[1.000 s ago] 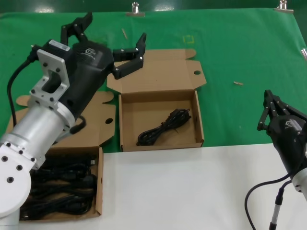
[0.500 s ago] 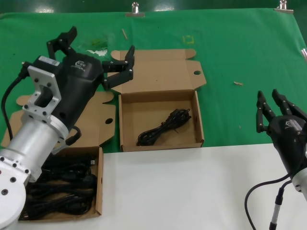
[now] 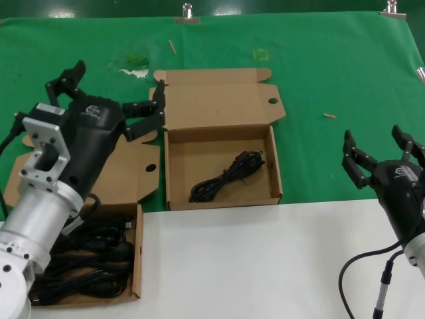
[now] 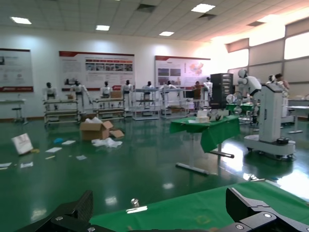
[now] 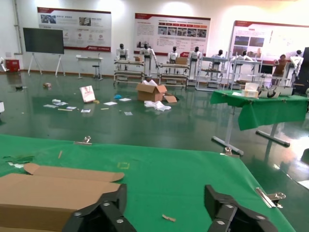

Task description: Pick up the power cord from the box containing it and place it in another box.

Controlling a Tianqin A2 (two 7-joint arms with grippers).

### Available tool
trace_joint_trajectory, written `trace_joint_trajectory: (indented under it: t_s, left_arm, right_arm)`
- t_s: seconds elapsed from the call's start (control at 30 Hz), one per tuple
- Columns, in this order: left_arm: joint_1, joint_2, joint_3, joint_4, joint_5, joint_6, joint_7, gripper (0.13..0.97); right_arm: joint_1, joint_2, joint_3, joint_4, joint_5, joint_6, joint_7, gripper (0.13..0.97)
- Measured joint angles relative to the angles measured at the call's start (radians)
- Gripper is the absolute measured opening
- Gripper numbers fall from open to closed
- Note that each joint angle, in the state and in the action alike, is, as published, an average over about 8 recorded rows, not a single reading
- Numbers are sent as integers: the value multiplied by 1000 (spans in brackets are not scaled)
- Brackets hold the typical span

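The power cord (image 3: pixel 226 176), a slim black bundle, lies diagonally on the floor of the centre cardboard box (image 3: pixel 219 133), whose lid (image 3: pixel 219 100) is folded back. A second box (image 3: pixel 138 252) at the near left holds a heap of black cables (image 3: pixel 80 266). My left gripper (image 3: pixel 116 86) is open and empty, raised above the left box's lid (image 3: pixel 129 173), left of the centre box. Its fingers (image 4: pixel 72 217) frame the far table edge in the left wrist view. My right gripper (image 3: pixel 377 149) is open and empty at the right, well clear of both boxes. The right wrist view shows its fingers (image 5: pixel 104 208) and the centre lid (image 5: pixel 48 193).
A green cloth (image 3: pixel 332 66) covers the far table, held by metal clips (image 3: pixel 188 12). A small wood scrap (image 3: pixel 330 115) lies right of the centre box. A white surface (image 3: pixel 265 266) spans the front. Cables hang from the right arm at the lower right.
My left arm has drawn back to the left and toward me, away from the centre box's lid. My right gripper's fingers now stand wide apart. The cord has not moved.
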Motion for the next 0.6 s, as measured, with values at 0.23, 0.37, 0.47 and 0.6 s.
trace_joint_trajectory:
  t_s: [0.23,0.37,0.47,0.6]
  left_arm:
    - [31,-16,1,15,-61,-48,44,966]
    - [49,-25,2,23,-96,-76,70,966]
    - [63,-31,2,29,-122,-96,89,966]
    - [81,-40,3,38,-157,-124,114,966]
  right_arm:
    - [0,0,0,0,0,0,0,558]
    - [0,0,0,0,0,0,0,661]
    - [0,0,0,0,0,0,0,738]
    - [0,0,0,0,0,0,0,791]
